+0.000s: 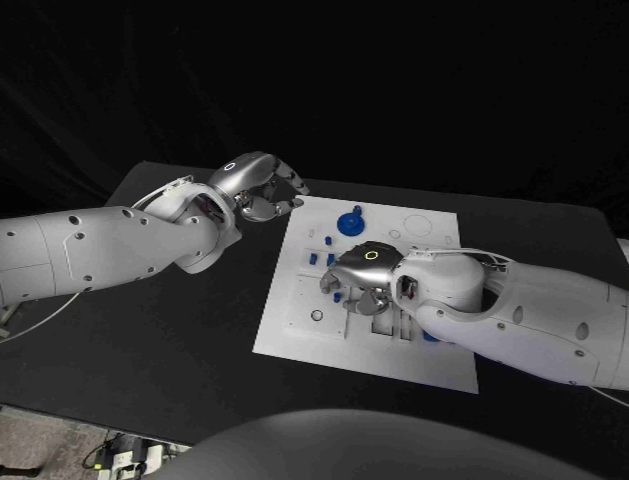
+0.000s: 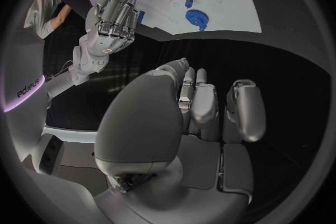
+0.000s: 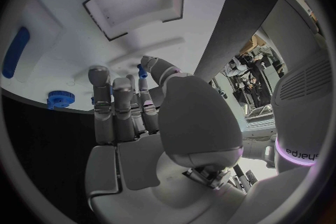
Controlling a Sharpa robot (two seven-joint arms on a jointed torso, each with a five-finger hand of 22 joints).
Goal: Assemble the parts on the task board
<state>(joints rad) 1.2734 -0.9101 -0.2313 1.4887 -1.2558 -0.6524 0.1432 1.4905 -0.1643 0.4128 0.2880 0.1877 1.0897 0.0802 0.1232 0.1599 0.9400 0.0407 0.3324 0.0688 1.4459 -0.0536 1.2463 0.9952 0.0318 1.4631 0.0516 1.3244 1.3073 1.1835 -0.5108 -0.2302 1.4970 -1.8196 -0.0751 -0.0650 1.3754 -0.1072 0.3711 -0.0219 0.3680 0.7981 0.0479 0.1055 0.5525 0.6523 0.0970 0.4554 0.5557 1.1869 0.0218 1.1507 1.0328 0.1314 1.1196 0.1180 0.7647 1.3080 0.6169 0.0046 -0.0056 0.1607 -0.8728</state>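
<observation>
We see the black table [image 1: 141,330] with the white task board [image 1: 401,350] lying across its middle, a long plate running from the far side toward the near side. The right arm [image 1: 545,320] comes in from the right and lies over the near right part of the board, and the left arm [image 1: 84,250] comes in from the left, ending off the board's far left corner.

The left hand [image 1: 257,190] hovers above the table just beyond that far left corner, clear of the board. In its wrist view its fingers [image 2: 245,106] are bent and a little apart, and we see nothing in them.

The right hand [image 1: 365,275] is low over the middle of the board, palm down. In its wrist view the fingers [image 3: 105,106] are bent toward the board's surface close together, and a small blue piece [image 3: 142,71] shows between the fingertips; we cannot tell whether the hand pinches it or only touches it.

On the far part of the board stands a blue gear [image 1: 350,222], just beyond the right hand. Left of that hand, several small blue parts [image 1: 314,258] sit in a row near the board's left edge. In the right wrist view we also see a long blue part [image 3: 15,51] lying on the board and a recessed pocket [image 3: 133,3] in its white surface.
</observation>
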